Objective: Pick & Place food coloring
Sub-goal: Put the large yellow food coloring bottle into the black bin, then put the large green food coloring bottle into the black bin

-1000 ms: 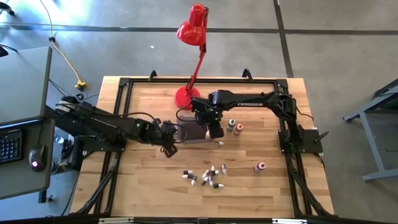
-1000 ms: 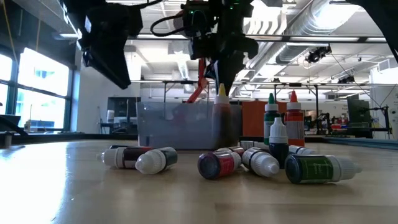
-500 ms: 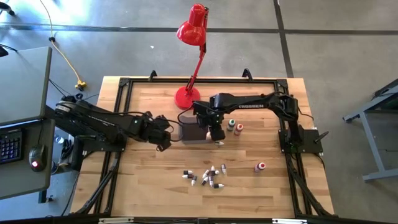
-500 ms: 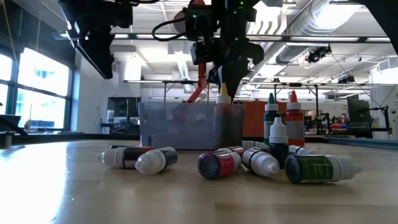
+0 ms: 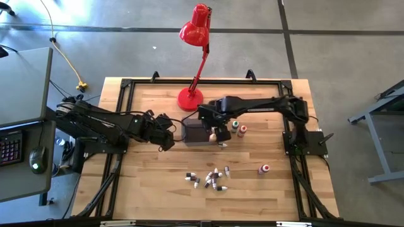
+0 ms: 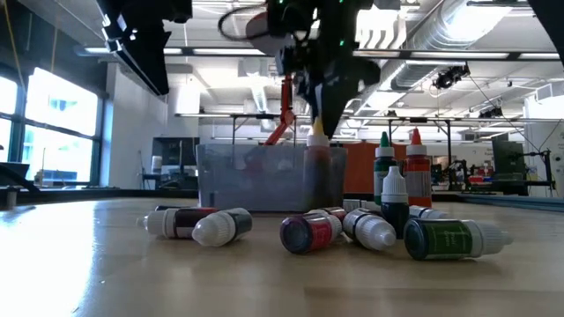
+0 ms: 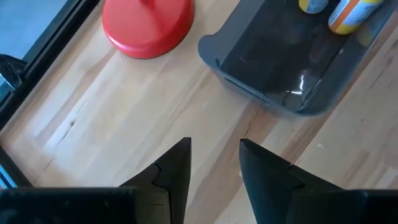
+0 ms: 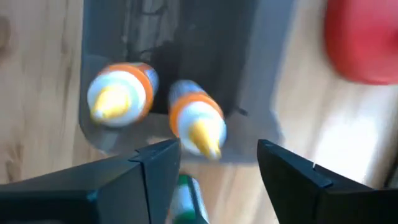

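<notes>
Two orange food coloring bottles with yellow caps (image 8: 118,93) (image 8: 196,121) stand in the right end of the grey tub (image 5: 192,133). One is upright and the other tilted. My right gripper (image 8: 217,158) hangs open just above them, pointing down, with nothing between its fingers. More bottles (image 5: 211,178) lie in a loose cluster on the table nearer the front. My left gripper (image 7: 214,168) is open and empty, raised above the bare table left of the tub.
A green bottle (image 5: 235,126) and a red one (image 5: 242,130) stand right of the tub. Another red bottle (image 5: 264,169) lies apart at the right. The red lamp's base (image 5: 189,98) sits just behind the tub. Bare wood lies at the near left.
My left gripper has risen and drawn back from the near side toward the table's left and far side, tipping more level. My right gripper has stayed over the tub's right end, shifting only slightly.
</notes>
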`<state>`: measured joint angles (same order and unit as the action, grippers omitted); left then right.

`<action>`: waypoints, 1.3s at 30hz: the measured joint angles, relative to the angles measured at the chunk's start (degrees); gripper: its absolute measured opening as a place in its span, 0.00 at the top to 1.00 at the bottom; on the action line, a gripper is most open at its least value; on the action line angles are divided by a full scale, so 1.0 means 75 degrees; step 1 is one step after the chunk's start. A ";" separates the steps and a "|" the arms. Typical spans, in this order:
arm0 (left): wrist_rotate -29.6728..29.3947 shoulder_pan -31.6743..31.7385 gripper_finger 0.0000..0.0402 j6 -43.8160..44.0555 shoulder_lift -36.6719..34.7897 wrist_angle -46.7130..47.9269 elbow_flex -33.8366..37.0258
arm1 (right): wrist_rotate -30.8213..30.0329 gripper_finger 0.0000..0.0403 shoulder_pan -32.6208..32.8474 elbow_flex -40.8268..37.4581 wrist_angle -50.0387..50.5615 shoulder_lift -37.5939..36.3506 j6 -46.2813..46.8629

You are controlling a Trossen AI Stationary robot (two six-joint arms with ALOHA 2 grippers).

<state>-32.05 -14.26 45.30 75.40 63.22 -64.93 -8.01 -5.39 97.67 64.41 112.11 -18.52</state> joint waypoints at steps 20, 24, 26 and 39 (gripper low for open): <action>0.0055 0.0000 0.67 0.0399 0.0000 -0.0029 0.0000 | 0.0007 0.48 -0.0352 -0.2178 0.0866 -0.2402 0.1732; 0.0058 0.0000 0.67 0.0399 0.0000 -0.0044 0.0000 | 0.0011 0.48 -0.0565 -0.3115 -0.0298 -0.2663 0.1483; 0.0058 0.0000 0.67 0.0399 0.0000 -0.0066 0.0000 | 0.0260 0.48 -0.0665 -0.3417 -0.0774 -0.2721 0.1349; 0.0041 -0.0002 0.67 0.0399 0.0000 -0.0300 0.0000 | 0.0918 0.48 -0.0987 -0.4238 -0.1916 -0.2721 0.1064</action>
<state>-31.74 -14.28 48.29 75.40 60.97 -64.93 -1.13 -12.80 65.88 50.05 91.70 -10.53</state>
